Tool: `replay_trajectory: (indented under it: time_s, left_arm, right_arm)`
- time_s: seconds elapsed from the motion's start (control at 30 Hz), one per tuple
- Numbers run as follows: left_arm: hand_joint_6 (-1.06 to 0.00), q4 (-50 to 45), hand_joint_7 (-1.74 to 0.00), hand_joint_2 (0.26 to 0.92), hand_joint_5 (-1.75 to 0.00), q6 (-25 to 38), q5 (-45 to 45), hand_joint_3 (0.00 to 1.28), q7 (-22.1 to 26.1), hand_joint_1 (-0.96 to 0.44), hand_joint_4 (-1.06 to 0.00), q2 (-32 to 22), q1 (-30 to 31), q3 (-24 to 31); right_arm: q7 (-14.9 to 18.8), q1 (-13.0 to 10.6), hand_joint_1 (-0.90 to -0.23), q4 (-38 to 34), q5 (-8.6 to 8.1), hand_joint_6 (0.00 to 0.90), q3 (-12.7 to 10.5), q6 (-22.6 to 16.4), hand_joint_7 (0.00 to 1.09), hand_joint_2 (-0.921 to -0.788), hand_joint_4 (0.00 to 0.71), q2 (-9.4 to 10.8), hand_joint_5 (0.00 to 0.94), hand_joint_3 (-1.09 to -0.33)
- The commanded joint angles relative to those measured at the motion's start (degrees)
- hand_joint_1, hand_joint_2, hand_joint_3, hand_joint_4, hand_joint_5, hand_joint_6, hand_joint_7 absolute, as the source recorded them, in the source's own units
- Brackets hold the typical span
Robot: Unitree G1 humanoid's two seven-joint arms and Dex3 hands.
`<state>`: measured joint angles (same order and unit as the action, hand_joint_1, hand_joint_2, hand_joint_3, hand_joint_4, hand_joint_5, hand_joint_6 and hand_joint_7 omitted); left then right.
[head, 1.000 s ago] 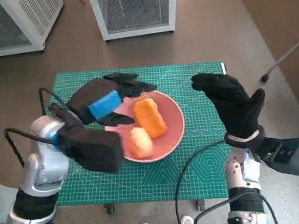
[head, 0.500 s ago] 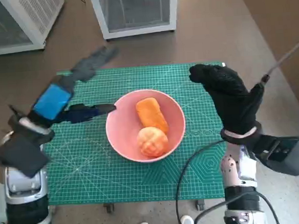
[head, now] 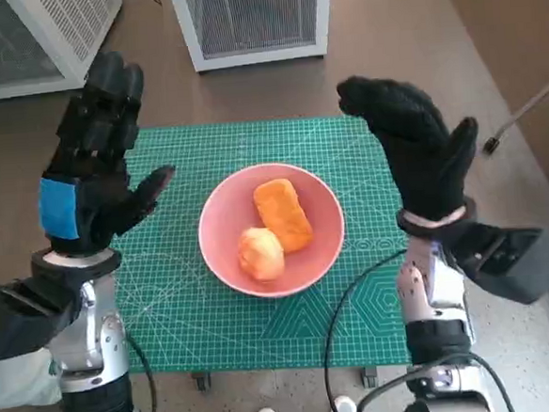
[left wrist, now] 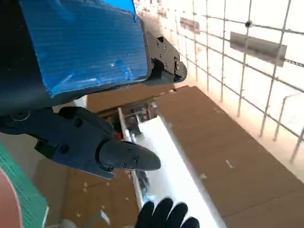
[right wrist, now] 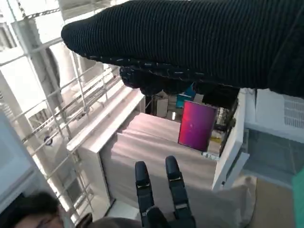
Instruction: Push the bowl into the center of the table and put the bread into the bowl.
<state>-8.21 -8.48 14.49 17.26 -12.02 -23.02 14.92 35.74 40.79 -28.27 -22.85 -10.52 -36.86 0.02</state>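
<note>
A pink bowl (head: 229, 256) sits near the middle of the green cutting mat (head: 352, 300). Inside it lie an orange oblong bread (head: 284, 214) and a round pale bun (head: 260, 253). My left hand (head: 92, 162) is raised above the mat's left side, fingers spread and holding nothing. My right hand (head: 417, 149) is raised over the mat's right side, also spread and empty. In the left wrist view my left hand (left wrist: 90, 95) shows its blue-taped back with the right glove's fingertips (left wrist: 164, 216) beyond. The right wrist view shows the glove (right wrist: 199, 42) and the left hand's fingers (right wrist: 161, 194).
Two white mesh-fronted cabinets (head: 252, 19) (head: 27, 39) stand on the brown floor beyond the table. A black cable (head: 344, 324) loops over the mat's front right. A person's head (right wrist: 28, 211) shows in the right wrist view.
My left hand has let go over the bowl, swung left and risen upright with fingers spread. The round bun now lies free in the bowl. My right hand rose slightly.
</note>
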Motion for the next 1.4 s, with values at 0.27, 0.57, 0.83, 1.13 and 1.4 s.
replay_trajectory:
  time_s: [0.27, 0.57, 0.83, 1.13, 1.4]
  left_arm:
    - [-0.31, 1.5, -0.06, 0.921, -0.05, -1.9, 1.1, 0.31, 2.4, -0.59, -0.25, -2.7, -2.2, -1.1]
    - [-0.31, 3.0, -0.06, 0.921, -0.04, -2.6, 2.8, 0.31, 4.3, -0.57, -0.26, -2.9, -4.2, -1.6]
    - [-0.3, 4.4, -0.06, 0.921, -0.04, -3.2, 2.3, 0.3, 4.5, -0.57, -0.26, -3.2, -6.6, -2.1]
    - [-0.32, 6.2, -0.07, 0.921, -0.03, -3.8, 0.8, 0.3, 4.2, -0.6, -0.28, -3.9, -9.2, -3.2]
    - [-0.33, 7.5, -0.07, 0.921, -0.03, -4.8, -0.1, 0.3, 4.1, -0.65, -0.28, -4.1, -10.2, -3.9]
  right_arm:
    - [1.1, 2.9, -0.518, -3.2, -0.94, 0.425, -0.1, 0.9, 0.01, -0.921, 0.27, -1.9, 0.0, -0.5]
    - [1.6, 4.7, -0.517, -4.2, -1.12, 0.434, -0.1, 1.4, 0.01, -0.921, 0.281, -2.8, 0.006, -0.499]
    - [1.2, 5.5, -0.535, -3.7, -1.03, 0.437, -0.4, 2.5, 0.01, -0.921, 0.285, -3.9, 0.005, -0.496]
    - [0.8, 6.1, -0.521, -2.9, -1.2, 0.435, -0.7, 3.7, 0.01, -0.921, 0.288, -4.9, 0.005, -0.493]
    - [0.9, 6.8, -0.517, -3.9, -1.03, 0.437, -0.8, 3.6, 0.01, -0.921, 0.297, -5.1, 0.008, -0.485]
